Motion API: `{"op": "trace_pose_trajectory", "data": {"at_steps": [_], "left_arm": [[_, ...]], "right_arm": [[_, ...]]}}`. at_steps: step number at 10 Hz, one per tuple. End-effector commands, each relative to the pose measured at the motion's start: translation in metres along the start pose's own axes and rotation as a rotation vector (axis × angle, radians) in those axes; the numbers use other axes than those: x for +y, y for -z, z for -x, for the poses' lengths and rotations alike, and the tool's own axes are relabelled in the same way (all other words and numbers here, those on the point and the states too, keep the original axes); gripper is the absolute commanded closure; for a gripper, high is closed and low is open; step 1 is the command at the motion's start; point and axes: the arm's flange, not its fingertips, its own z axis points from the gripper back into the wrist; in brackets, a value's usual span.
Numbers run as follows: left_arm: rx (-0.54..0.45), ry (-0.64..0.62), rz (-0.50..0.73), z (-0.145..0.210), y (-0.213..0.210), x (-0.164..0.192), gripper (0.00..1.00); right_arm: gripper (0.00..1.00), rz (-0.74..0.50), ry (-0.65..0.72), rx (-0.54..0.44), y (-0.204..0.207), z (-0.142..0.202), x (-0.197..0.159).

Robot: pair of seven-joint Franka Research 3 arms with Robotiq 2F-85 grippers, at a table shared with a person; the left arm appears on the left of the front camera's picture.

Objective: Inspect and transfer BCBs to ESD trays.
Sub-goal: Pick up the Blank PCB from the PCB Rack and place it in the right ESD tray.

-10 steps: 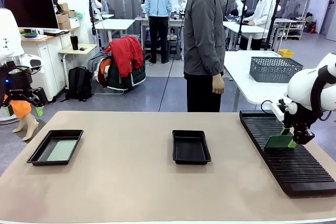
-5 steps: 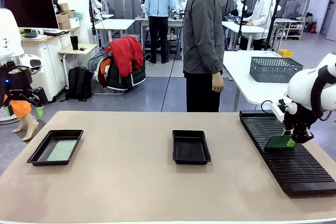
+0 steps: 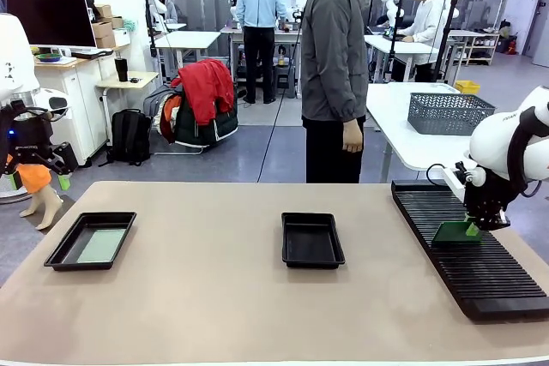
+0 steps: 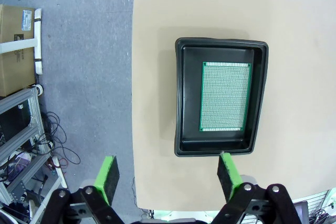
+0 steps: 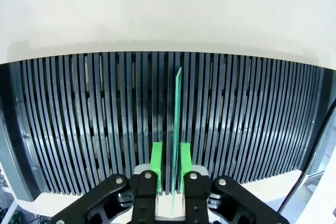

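My right gripper [image 3: 472, 228] [image 5: 170, 167] is closing around a green BCB [image 3: 455, 231] [image 5: 176, 114], which stands edge-up in a slot of the long black ribbed rack [image 3: 472, 250] [image 5: 79, 114]. A second BCB [image 3: 100, 245] [image 4: 224, 96] lies flat in the left ESD tray [image 3: 62, 249] [image 4: 181, 93]. The middle ESD tray [image 3: 312, 239] holds no board. My left gripper [image 3: 39, 179] [image 4: 168, 174] hangs open off the table's left edge, high above the left tray.
A person [image 3: 333, 66] stands at the far side of the table behind the middle tray, arm down. A grey mesh basket [image 3: 449, 112] sits on a white table behind the rack. Wide bare tabletop [image 3: 206, 297] lies between trays and rack.
My right gripper has closed further around the BCB, which still stands in the rack. The left arm and the person have not moved.
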Motion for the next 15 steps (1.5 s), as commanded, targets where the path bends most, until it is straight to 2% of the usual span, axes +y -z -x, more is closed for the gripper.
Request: {"op": "trace_pose_trajectory", "data": {"at_steps": [1,2,3,4,5,9,11,15], "left_arm": [[-0.003,0.001,0.004,0.001,0.001,0.0,0.0],[-0.003,0.001,0.004,0.001,0.001,0.0,0.0],[-0.003,0.001,0.004,0.001,0.001,0.0,0.0],[-0.003,0.001,0.004,0.001,0.001,0.0,0.0],[-0.003,0.001,0.004,0.001,0.001,0.0,0.0],[-0.003,0.001,0.004,0.001,0.001,0.0,0.0],[-0.003,0.001,0.004,0.001,0.001,0.0,0.0],[-0.003,0.001,0.004,0.001,0.001,0.0,0.0]], "right_arm": [[0.94,-0.021,0.017,0.002,0.0,0.001,-0.005],[0.89,-0.022,0.017,0.004,-0.001,0.001,-0.006],[1.0,-0.026,0.017,0.004,-0.001,0.001,-0.006],[0.97,-0.03,0.02,0.005,-0.001,0.002,-0.007],[1.0,-0.033,0.022,0.005,-0.001,0.002,-0.007],[1.0,-0.023,0.029,0.008,-0.012,0.001,-0.009],[1.0,-0.018,0.024,-0.002,-0.045,-0.003,-0.011],[1.0,-0.052,-0.038,0.021,-0.146,-0.017,-0.022]]}}
